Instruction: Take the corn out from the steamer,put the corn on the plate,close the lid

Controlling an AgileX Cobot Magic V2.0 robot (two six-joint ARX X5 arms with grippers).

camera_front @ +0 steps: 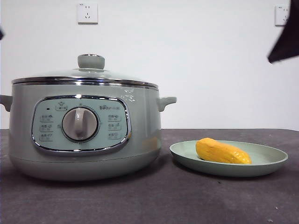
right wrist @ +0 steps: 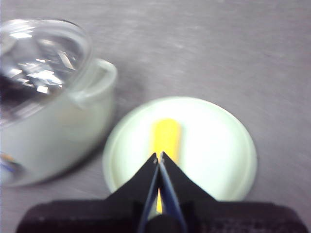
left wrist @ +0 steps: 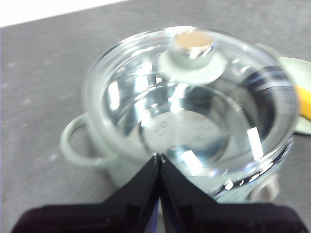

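Now the corn (camera_front: pixel 223 151) lies on the plate (camera_front: pixel 271 163); lid (camera_front: pixel 84 74) covers steamer (camera_front: pixel 28 140).

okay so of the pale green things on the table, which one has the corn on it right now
The plate, the shallow round dish beside the steamer. The corn lies on it, while the steamer is the tall pot with its lid closed.

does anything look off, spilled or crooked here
Nothing stands out. The lid sits level on the steamer, the corn lies inside the plate, and both grippers, left and right, are shut and holding nothing.
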